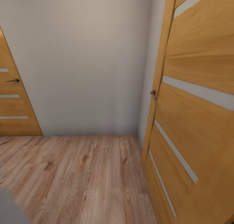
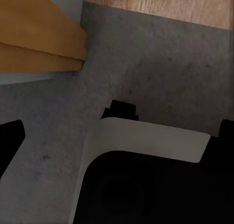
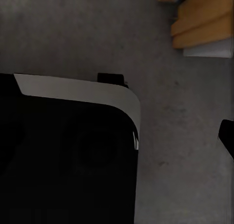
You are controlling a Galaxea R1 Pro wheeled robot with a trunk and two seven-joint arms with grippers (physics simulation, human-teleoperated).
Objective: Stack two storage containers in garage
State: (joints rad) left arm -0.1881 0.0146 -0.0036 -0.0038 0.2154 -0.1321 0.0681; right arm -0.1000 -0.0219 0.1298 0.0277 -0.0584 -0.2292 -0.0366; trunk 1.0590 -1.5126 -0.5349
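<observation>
Where the head view faces a pale wall [image 1: 87, 61], an orange door [image 1: 198, 120] stands open over light plank flooring [image 1: 81, 178]. Both wrist views look down on grey concrete floor [image 2: 156, 63] (robot's black base [image 3: 63, 155] below); I cannot tell either claw's spread.

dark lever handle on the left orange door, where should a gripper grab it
Probably take the dark metal lever handle by the middle of its slim, level bar, coming straight at the orange wooden door, jaws closing from above and below.
</observation>
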